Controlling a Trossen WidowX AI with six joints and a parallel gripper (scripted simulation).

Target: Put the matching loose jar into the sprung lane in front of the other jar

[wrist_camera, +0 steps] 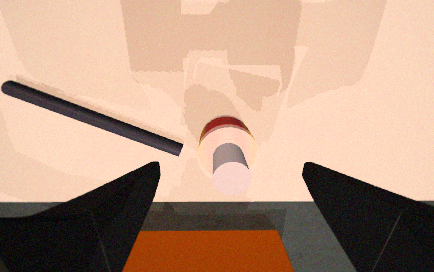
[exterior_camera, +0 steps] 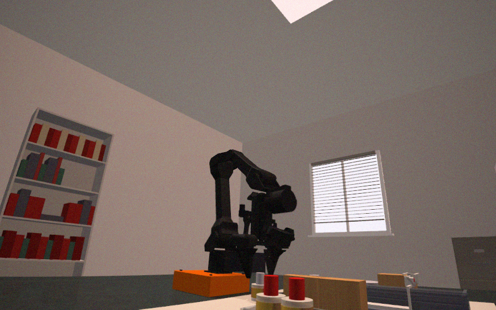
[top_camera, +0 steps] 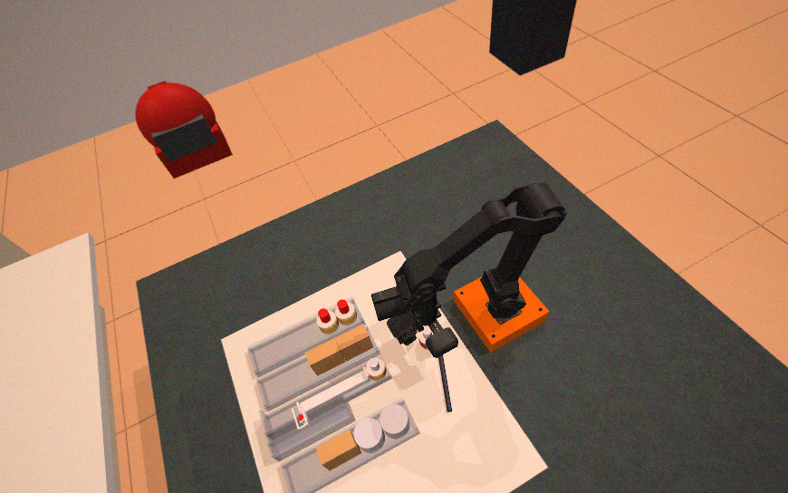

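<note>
The loose jar [top_camera: 425, 340] [exterior_camera: 257, 292] [wrist_camera: 226, 135] has a pale grey cap, a white shoulder and a red band. It stands upright on the white board near the orange base. My gripper [top_camera: 425, 339] [exterior_camera: 259, 274] [wrist_camera: 232, 168] is open and empty, pointing down above the loose jar; in the wrist view the cap shows between the fingertips, and a gap shows on each side. A like jar [top_camera: 376, 368] stands at the front end of the sprung lane [top_camera: 282, 419], with a long white pusher strip [top_camera: 333, 392] behind it. The pusher plate is hard to make out.
A dark rod [top_camera: 445, 383] [wrist_camera: 95, 117] lies close beside the loose jar. Neighbouring lanes hold red-capped jars [top_camera: 327, 323] [exterior_camera: 270, 285], wooden blocks [top_camera: 339, 350] [exterior_camera: 329, 288] and pale round tins [top_camera: 368, 432]. The orange base [top_camera: 494, 341] [exterior_camera: 190, 283] is just behind the loose jar.
</note>
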